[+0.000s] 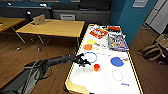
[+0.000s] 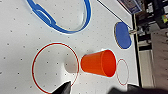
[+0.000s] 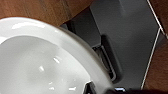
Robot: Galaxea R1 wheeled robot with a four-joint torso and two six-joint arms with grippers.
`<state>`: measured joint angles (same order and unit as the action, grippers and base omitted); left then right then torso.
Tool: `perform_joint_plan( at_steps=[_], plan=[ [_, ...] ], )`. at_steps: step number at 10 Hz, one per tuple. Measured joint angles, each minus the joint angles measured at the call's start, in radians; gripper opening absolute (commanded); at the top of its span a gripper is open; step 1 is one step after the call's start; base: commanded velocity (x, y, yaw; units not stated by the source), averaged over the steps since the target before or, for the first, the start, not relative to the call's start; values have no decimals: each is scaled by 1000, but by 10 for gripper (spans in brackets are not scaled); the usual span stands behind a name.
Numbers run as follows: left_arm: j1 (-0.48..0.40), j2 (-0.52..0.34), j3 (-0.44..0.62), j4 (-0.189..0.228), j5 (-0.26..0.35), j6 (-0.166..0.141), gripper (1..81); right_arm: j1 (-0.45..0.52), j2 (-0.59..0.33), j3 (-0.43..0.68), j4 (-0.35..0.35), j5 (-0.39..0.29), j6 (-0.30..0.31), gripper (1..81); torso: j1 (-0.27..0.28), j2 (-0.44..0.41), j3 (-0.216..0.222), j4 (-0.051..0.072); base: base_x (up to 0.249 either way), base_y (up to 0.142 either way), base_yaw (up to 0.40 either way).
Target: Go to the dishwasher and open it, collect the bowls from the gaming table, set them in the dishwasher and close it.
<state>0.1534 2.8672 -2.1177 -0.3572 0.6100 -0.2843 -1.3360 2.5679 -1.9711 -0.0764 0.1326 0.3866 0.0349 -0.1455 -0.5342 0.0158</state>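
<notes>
The gaming table point(image 1: 105, 85) has a white dotted top and a yellow rim. Flat on it are a red ring point(image 1: 88, 70) point(image 2: 53, 66), a blue ring point(image 1: 90, 57) point(image 2: 62, 17) and another red ring point(image 1: 117, 75) point(image 2: 123, 72). My left gripper point(image 1: 83, 61) point(image 2: 98, 90) hovers open over the table's left side, just above the near red ring and an orange cup point(image 1: 96, 67) point(image 2: 98, 63). A white bowl point(image 3: 37, 60) looms large in the right wrist view, above the floor and my base, with the right gripper shut on its rim. The dishwasher is out of view.
Board game boxes point(image 1: 117, 41), a red box point(image 1: 99, 33), a blue disc point(image 1: 116, 61), and orange and yellow discs point(image 1: 87, 46) lie farther along the table. A wooden desk point(image 1: 53, 27) with a laptop stands to the left. A bag point(image 1: 151, 51) sits on the floor at right.
</notes>
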Motion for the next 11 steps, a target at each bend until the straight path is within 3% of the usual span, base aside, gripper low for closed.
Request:
perform_joint_plan(
  at_steps=[3,5,11],
  plan=[
    [0,20,-49,2,-4,-1,811,32,18,-21,5,-3,6,10,0,0,-64,0,0,0,0],
    [0,39,-64,4,-4,-1,811,39,19,-21,5,-6,7,10,1,1,-81,0,0,0,0],
    [-18,132,-126,4,-7,-1,811,37,21,-23,5,-8,7,10,1,1,-82,0,0,0,0]
  ],
)
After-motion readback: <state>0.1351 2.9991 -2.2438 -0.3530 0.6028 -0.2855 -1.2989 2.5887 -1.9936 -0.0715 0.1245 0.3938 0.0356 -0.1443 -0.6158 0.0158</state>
